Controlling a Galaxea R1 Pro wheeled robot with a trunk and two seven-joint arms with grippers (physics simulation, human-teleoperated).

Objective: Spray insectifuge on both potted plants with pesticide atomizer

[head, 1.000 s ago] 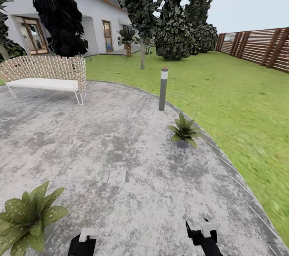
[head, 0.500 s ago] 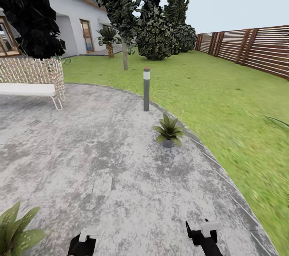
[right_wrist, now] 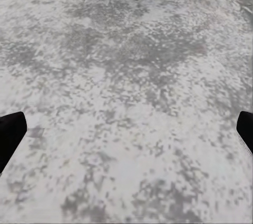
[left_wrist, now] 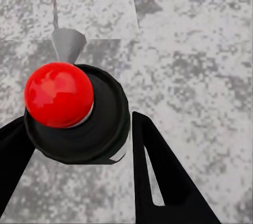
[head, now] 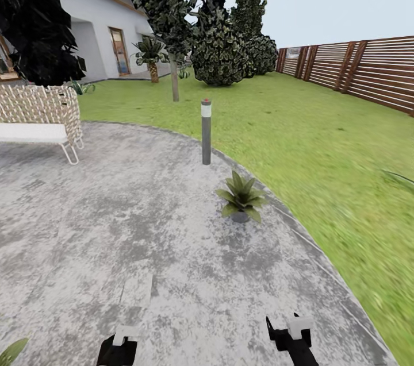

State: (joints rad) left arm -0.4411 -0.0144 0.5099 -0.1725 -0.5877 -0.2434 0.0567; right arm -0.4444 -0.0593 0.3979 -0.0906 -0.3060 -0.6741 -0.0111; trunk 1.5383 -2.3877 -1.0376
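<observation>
grey mottled patio (head: pixel 115 228) underfoot. one potted plant (head: pixel 241 198) near its edge, just short of the bollard lamp (head: pixel 206 131); lawn (head: pixel 322 142) beyond. left gripper (left_wrist: pixel 79 145) clamps the pesticide atomizer (left_wrist: pixel 79 113), seen head-on, red knob on black spray head. right gripper (right_wrist: pixel 126 129) spread wide, nothing in it.

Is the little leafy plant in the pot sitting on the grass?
No, the potted plant stands on the grey paved patio, just inside its edge, with the lawn beside it.
</observation>
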